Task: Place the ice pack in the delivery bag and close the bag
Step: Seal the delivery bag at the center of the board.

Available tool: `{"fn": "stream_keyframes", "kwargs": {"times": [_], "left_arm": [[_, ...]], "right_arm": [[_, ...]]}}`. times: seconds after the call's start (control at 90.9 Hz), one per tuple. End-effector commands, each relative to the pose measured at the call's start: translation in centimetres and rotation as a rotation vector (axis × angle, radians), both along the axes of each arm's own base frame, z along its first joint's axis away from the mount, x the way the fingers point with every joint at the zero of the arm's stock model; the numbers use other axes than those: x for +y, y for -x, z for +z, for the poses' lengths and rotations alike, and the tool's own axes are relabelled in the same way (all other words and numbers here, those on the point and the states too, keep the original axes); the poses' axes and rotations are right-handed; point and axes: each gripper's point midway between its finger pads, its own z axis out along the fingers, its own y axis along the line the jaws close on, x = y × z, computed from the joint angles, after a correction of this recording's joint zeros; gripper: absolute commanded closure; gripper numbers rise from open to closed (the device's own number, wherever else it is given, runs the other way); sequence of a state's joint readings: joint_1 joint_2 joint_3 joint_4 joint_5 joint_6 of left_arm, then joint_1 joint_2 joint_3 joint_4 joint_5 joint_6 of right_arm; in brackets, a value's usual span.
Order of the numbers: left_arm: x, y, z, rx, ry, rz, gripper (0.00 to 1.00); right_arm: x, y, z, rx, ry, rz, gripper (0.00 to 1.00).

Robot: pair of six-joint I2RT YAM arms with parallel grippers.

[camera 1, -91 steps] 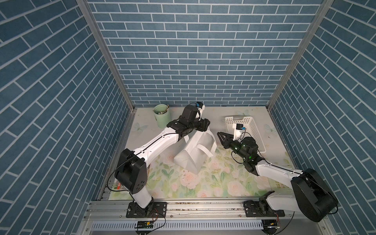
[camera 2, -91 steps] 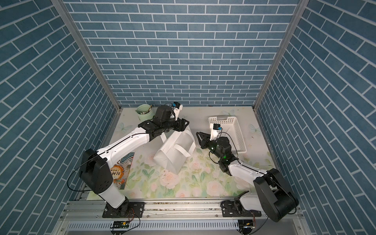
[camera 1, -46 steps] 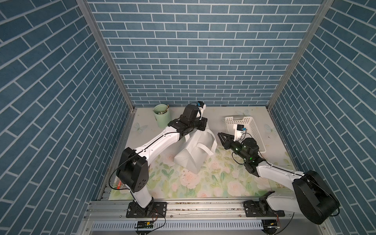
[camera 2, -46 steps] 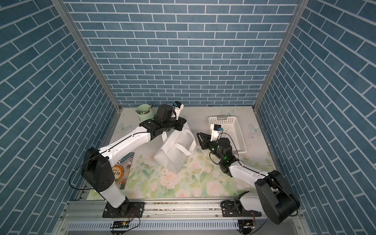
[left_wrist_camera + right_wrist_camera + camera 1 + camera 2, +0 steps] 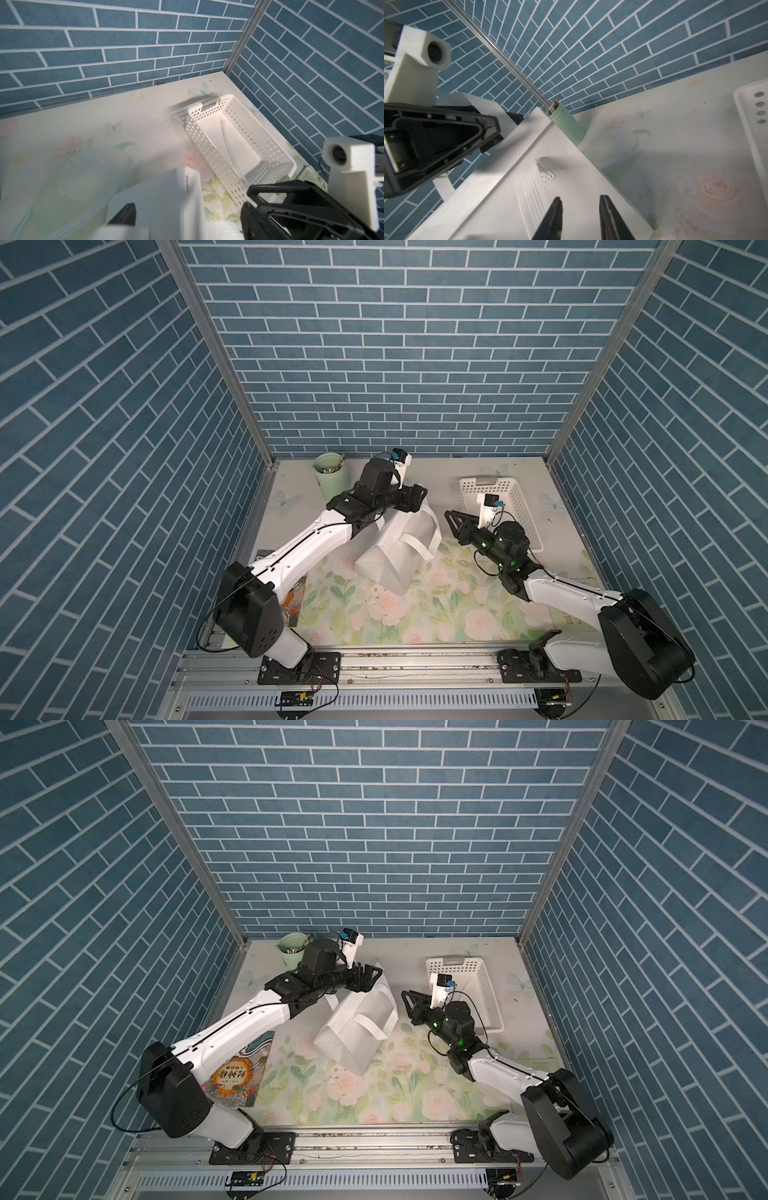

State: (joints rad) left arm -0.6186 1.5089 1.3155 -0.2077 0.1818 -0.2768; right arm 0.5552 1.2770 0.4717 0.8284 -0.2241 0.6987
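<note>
the left pincer point(image 5: 419, 498), pressed shut a moment ago, now stands with its jaws spread over the top edge of the white delivery bag point(image 5: 399, 556), one white strap point(image 5: 488, 110) running past its fingers; nothing looks pinched. the left arm's elbow has shifted left and toward the front, while the right arm and bag have hardly moved in the top views. the right pincer point(image 5: 580, 200) hovers just beside the bag's flank, jaws partly apart and empty. the ice pack appears in no view (no camera sees into the bag), and the perforated white basket point(image 5: 467, 493) beyond the right arm looks empty, so the opening reads as a let-go at the bag, with the pack probably already inside and the job near done, though that cannot be confirmed. as for writing: a small tag point(image 5: 545, 176) sewn on the bag's side bears print too fine to read, and a book point(image 5: 239, 1077) by the left arm's base shows large chinese characters not legible here; no brand shows on bag or basket. a green cup point(image 5: 330, 481) stands in the back corner.
</note>
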Motion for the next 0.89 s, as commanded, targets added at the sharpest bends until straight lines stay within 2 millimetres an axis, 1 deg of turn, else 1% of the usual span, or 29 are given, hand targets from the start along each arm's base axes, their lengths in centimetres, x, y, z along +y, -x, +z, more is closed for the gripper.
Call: {"fn": "stream_keyframes", "kwargs": {"times": [0.0,0.176,0.286,0.363,0.407,0.528,0.616,0.704,0.792,0.88], "left_arm": [[0.7,1.4,-0.4,0.024,0.016,0.003,0.15],[0.9,3.7,-0.1,0.050,0.089,-0.039,0.13],[1.1,4.3,0.0,0.081,0.133,-0.025,0.14],[1.1,4.2,0.2,0.115,0.207,0.018,0.15],[1.1,4.1,0.7,0.133,0.253,0.045,0.16],[1.5,3.0,1.8,0.180,0.360,0.152,0.17],[1.5,2.3,2.8,0.211,0.448,0.221,0.20],[1.7,1.6,2.9,0.274,0.515,0.315,0.23],[2.0,1.2,3.3,0.306,0.550,0.383,0.30],[2.1,1.1,3.6,0.348,0.580,0.446,0.30]], "right_arm": [[-0.1,0.2,0.3,-0.018,0.013,0.000,0.66],[-0.2,0.2,0.3,-0.015,0.012,-0.004,0.65],[-0.2,0.4,0.3,-0.013,0.008,-0.001,0.65],[-0.3,0.5,0.2,-0.011,0.007,-0.006,0.64],[-0.4,0.5,0.1,-0.007,0.007,-0.008,0.64],[-0.3,0.6,0.1,-0.006,0.003,-0.004,0.64],[-0.3,0.7,0.2,-0.008,0.001,-0.003,0.64],[-0.3,0.8,0.2,-0.009,0.000,-0.008,0.64],[-0.4,0.9,0.3,-0.010,-0.002,-0.010,0.64],[-0.3,1.0,0.3,-0.010,-0.002,-0.008,0.64]]}}
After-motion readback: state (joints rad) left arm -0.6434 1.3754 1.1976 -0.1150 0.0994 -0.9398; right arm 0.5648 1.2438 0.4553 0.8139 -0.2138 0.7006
